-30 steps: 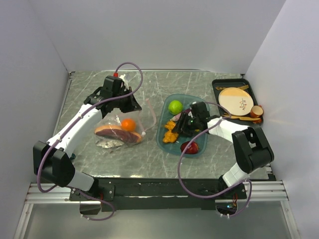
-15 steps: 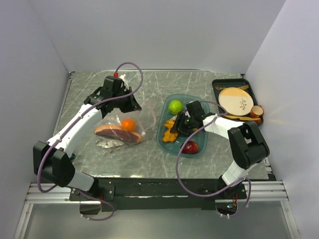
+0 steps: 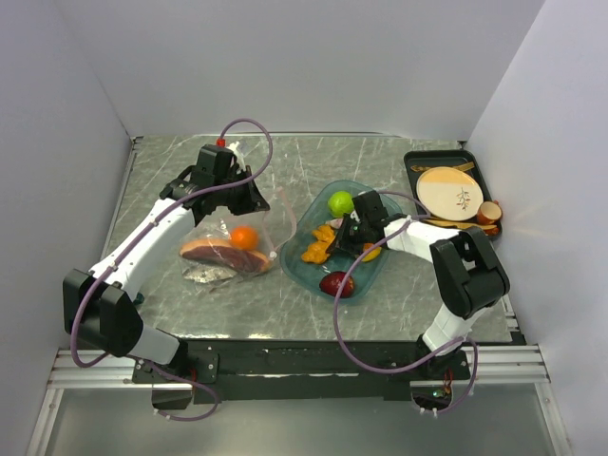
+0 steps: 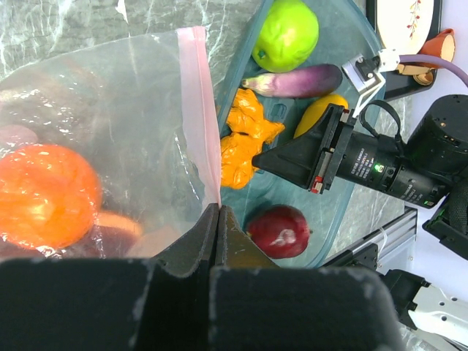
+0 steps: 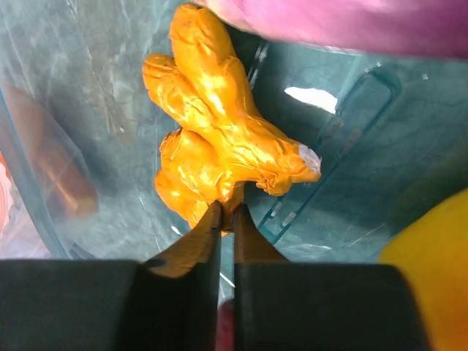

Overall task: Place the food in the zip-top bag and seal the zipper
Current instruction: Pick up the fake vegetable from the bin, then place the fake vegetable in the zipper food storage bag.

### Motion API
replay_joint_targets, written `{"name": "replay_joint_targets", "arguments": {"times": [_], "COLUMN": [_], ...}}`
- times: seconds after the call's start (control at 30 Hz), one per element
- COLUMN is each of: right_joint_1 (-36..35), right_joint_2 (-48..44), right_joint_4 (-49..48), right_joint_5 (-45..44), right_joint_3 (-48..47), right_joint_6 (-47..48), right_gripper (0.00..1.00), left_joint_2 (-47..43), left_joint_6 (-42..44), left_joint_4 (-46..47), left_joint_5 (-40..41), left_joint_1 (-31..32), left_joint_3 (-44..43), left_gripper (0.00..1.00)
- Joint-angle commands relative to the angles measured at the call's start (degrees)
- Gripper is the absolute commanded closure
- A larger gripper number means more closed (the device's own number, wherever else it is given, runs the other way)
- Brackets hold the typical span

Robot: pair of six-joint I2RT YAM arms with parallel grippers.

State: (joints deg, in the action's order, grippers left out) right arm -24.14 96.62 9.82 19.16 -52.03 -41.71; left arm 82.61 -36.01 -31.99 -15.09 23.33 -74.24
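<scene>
- R tool: tips nearly together, pinching the low end of the bits.
- Bits sit in teal tray, which is just right of the bag in top view.
- L tool: jaws together, clamped on bag at the zipper. Bag mouth faces the tray.
- Bag lies on worktop, below L tool in top view.
- In bag: orange and meat slice, side by side.
- In tray round R tool: lime at far end, w/ purple eggplant beside it. Yellow piece is next to the tool body; apple at near end.
- Looks: bag is clear and crinkly w/ glare. Zipper is a pale pink strip along the mouth.
- Bits are orange-yellow, glossy, lumpy, clumped together. Apple is dark red w/ white glints.
- Writing: small label on R tool body, too small to read.
</scene>
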Motion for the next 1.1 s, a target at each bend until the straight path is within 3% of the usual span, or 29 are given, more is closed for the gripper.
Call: {"name": "replay_joint_targets", "arguments": {"times": [0.0, 0.67, 1.07], "right_joint_1": [-0.56, -2.05, -8.63], "right_joint_2": [-2.83, -20.24, -11.65], "right_joint_4": [-2.09, 1.25, 0.55], "right_joint_5": [-0.53, -7.81, -8.09], "right_joint_3": [0.88, -0.26, -12.73], "right_joint_6": [0.58, 2.51, 5.24], "right_gripper": [1.00, 1.00, 1.00], "left_joint_2": [-2.01, -2.01, -3.07], "left_joint_6": [0.85, 0.77, 0.24], "left_joint_4": [1.23, 1.84, 2.19], "left_joint_5": [0.50, -0.29, -0.82], "left_joint_1": [0.13, 0.13, 0.13], "left_joint_3": [0.41, 0.50, 1.81], "left_gripper": [0.99, 0.99, 0.99]}}
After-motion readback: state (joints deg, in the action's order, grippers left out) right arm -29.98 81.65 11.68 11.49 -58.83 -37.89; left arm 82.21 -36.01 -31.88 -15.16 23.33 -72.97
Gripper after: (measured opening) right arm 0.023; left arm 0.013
